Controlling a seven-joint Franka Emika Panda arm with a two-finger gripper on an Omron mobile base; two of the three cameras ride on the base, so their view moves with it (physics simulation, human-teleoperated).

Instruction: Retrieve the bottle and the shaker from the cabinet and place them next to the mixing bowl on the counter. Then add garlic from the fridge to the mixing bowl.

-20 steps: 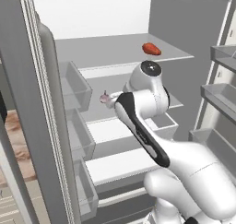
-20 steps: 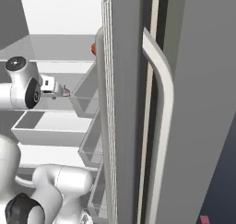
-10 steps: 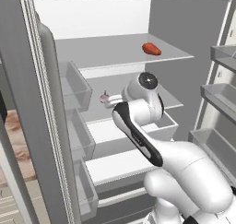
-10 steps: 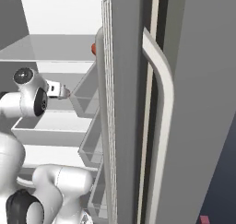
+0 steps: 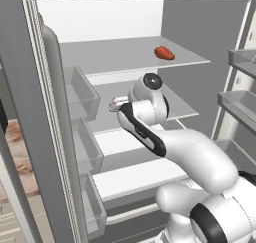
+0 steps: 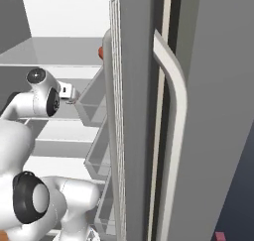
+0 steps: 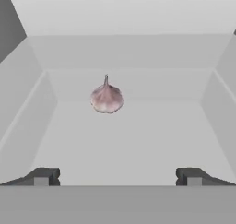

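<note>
Fridge (image 5: 200, 52) shelf, garlic (image 7: 106, 97) ahead of wide-spread jaws.

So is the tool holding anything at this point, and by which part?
Nothing is held. The tool is open, its fingertips wide apart, and the garlic lies ahead of them on a fridge shelf, untouched.

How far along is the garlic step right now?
Done: the fridge stands open and the arm reaches into it. In hand: the gripper is open and empty, aimed at the garlic, which sits ahead of the fingertips on a fridge shelf, untouched. Left: closing on it, lifting it out and carrying it to the mixing bowl.
</note>
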